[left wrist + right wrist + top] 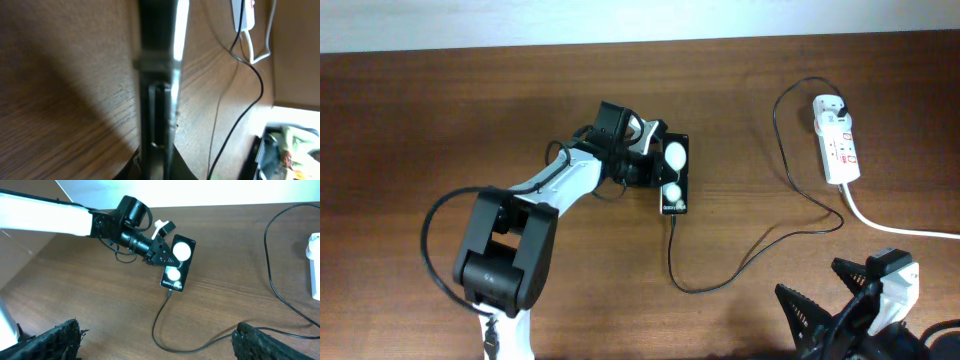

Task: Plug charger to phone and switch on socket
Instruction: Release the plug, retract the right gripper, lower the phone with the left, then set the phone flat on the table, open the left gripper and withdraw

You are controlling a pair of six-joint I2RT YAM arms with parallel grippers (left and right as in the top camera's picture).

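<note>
The black phone (674, 175) is held above the wooden table, its glossy face showing two white spots (177, 262). My left gripper (645, 160) is shut on the phone's left edge; the left wrist view shows the phone edge-on (157, 75) between the fingers (157, 167). The thin black charger cable (760, 250) runs from the phone's near end (169, 293), loops across the table (160, 325) and goes up to a black plug in the white socket strip (838, 140). My right gripper (825, 295) is open and empty near the front right.
The socket's thick white cord (900, 228) trails off to the right edge. The socket also shows in the left wrist view (243, 12) and at the right wrist view's right edge (315, 265). A white wall borders the table's far side.
</note>
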